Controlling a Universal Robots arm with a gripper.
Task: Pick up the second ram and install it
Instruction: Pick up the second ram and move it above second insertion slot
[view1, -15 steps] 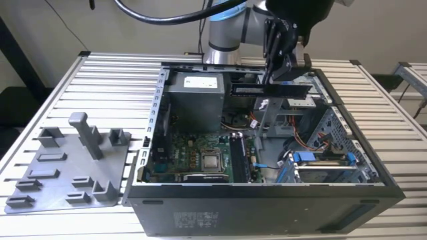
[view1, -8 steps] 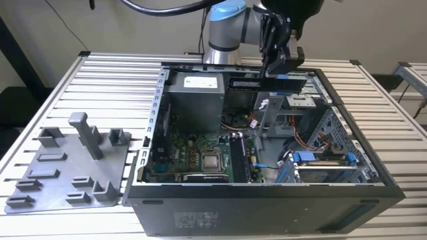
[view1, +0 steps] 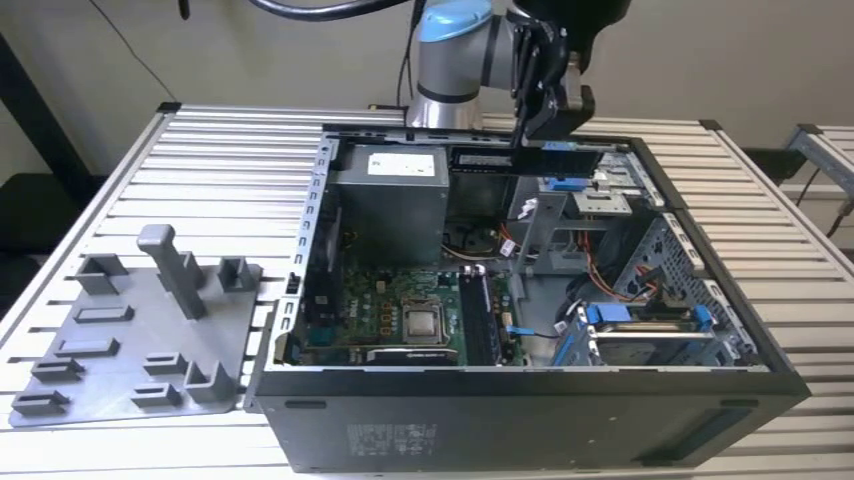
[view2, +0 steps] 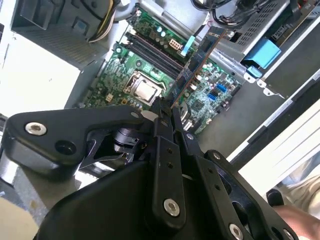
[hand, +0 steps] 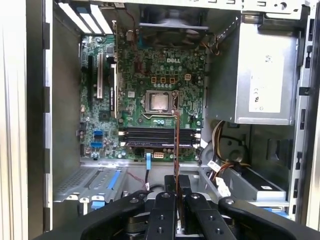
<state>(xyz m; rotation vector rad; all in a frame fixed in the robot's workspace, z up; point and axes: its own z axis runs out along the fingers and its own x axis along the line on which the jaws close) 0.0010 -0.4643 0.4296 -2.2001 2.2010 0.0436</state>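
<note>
Ram pinched in the gripper, above the open case.
Fingers are closed near the middle, and the stick juts beyond the tips. It looks light, stiff, thin and probably fragile, so it is best held by its bare edges.

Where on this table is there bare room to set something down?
Bare table slats lie beyond the grey tray, between it, the far edge and the computer case; another strip runs along the case on the exterior view's right. Inside the case is crowded: motherboard, cables, and the end effector holding the second ram above.
</note>
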